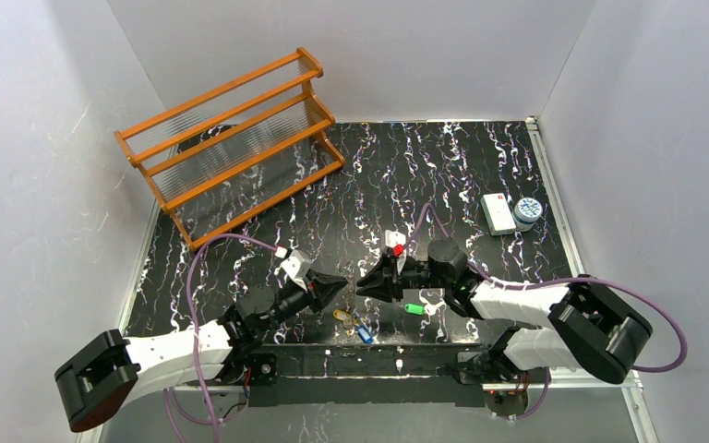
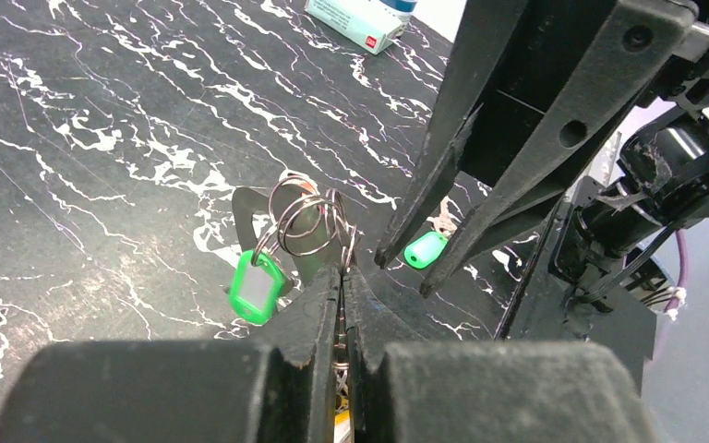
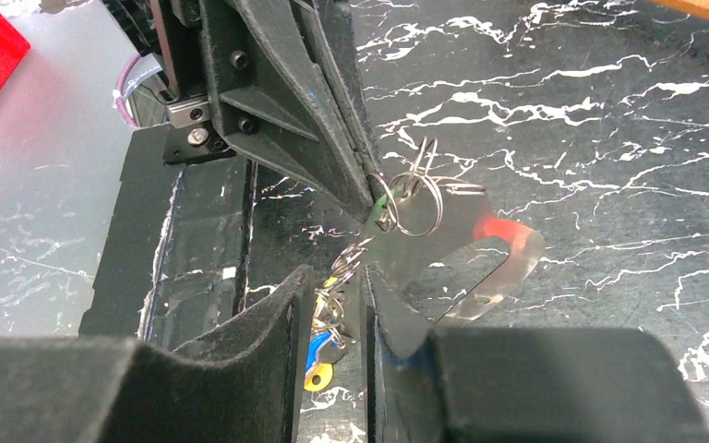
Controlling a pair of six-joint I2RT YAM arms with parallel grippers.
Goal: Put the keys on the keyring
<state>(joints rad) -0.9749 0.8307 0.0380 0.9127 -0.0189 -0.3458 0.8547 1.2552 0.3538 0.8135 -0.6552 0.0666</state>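
Left tool [image 2: 341, 269] is gripping the keyring [image 3: 452, 231] above the desk [image 1: 378, 185], 1 green key [image 2: 257, 288] hanging by it. Right tool [image 3: 337, 277] is moving, nearly closed; whether it is holding anything, I cannot tell. It should be advancing slowly, with the keyring kept steady.

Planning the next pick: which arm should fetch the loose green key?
Likely right: the loose green key lies beside the right gripper, whose jaws are apart; the left gripper is shut on the keyring.

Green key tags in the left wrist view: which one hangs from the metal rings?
The near-left green tag, dangling from the rings pinched by the left hand; the other green tag lies loose on the tabletop.
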